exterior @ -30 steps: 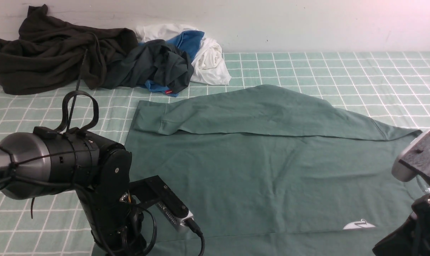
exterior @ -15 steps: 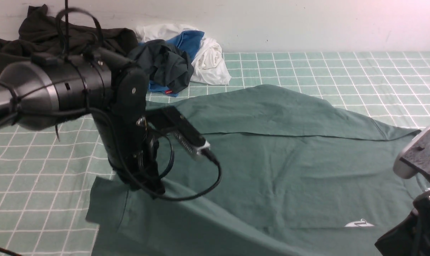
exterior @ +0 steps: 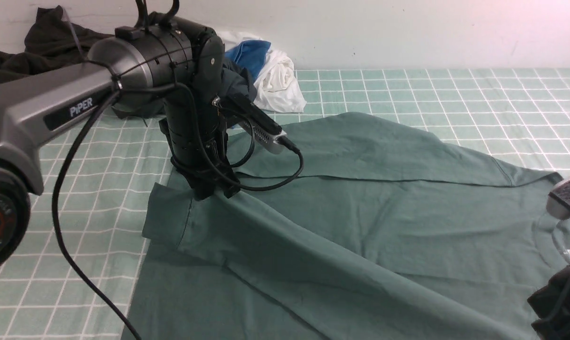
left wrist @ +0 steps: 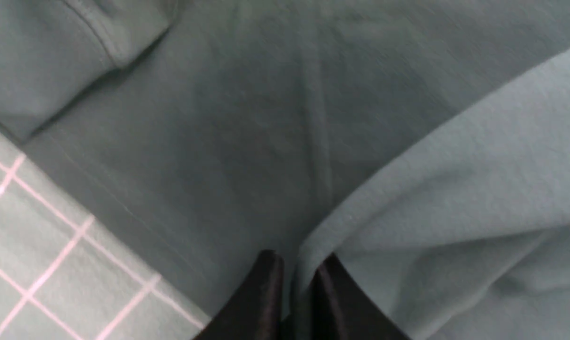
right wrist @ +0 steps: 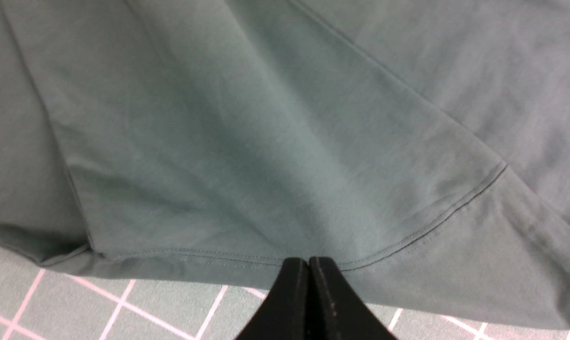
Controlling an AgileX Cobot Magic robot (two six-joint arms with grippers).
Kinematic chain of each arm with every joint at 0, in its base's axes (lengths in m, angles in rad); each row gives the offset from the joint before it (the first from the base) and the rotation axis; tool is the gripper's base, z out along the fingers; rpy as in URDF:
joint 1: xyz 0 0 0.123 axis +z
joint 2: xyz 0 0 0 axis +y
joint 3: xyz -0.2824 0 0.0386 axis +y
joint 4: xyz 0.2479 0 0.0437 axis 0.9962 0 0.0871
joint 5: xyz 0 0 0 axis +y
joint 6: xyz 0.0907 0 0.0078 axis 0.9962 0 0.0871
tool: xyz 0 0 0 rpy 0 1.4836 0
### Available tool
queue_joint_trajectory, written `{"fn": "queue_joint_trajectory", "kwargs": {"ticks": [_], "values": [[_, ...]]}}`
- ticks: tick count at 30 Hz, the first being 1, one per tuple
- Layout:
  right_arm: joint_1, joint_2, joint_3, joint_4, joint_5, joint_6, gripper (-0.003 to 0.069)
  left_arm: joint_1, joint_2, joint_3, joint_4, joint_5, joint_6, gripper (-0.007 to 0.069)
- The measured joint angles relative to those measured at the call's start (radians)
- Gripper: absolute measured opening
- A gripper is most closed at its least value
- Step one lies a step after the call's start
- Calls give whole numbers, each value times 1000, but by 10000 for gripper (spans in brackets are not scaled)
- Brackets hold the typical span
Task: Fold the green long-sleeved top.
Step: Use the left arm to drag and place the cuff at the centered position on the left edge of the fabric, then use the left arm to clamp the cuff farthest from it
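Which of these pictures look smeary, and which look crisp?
Left wrist view: the top is dim and streaked with blur. Right wrist view: sharp, its stitching clear. Front view: mostly sharp, with a pink tint on the wall.

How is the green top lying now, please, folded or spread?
Partly folded: the green top lies flat, far sleeve across it, near sleeve in the left gripper.

Two claws were in view, the left claw point(exterior: 213, 191) and the right claw point(right wrist: 308, 259). One green long-sleeved top point(exterior: 384, 222) stretched between them, showing two sleeves: one at the left claw, one just beyond it. Farther beyond the left claw lay four other garments: one near-black garment point(exterior: 44, 52), one dark green garment point(exterior: 240, 82), one blue garment point(exterior: 249, 52) and one white garment point(exterior: 278, 85). One checked cloth point(exterior: 455, 94) lay under both claws.
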Motion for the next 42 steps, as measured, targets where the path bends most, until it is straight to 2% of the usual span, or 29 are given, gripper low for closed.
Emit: {"fn": "queue_joint_trajectory", "kwargs": {"ticks": [3, 8, 11, 16, 24, 28, 29, 30, 38, 42], "values": [[0, 0, 0, -2, -20, 9, -14, 13, 41, -53, 0, -9, -33, 182], [-1, 1, -1, -16, -61, 12, -14, 63, 85, -163, -6, -29, -186, 374], [-1, 2, -1, -26, -97, 20, -14, 112, 112, -213, -37, -49, -232, 440], [-1, 2, -1, -34, -163, 25, -14, 180, 184, -234, -102, -154, -247, 472], [-1, 2, -1, -35, -191, 28, -14, 196, 262, -234, -124, -303, -255, 471], [-1, 2, -1, -35, -191, 32, -14, 196, 269, -234, -132, -324, -261, 418], [-1, 2, -1, -35, -191, 36, -14, 196, 269, -234, -133, -324, -264, 378], [-1, 2, -1, -35, -191, 36, -14, 196, 269, -234, -133, -324, -264, 378], [-1, 2, -1, -35, -191, 39, -14, 196, 268, -245, -133, -274, -265, 52], [-1, 2, -1, -34, -191, 39, -14, 183, 225, -270, -133, -188, -265, 16]]}}
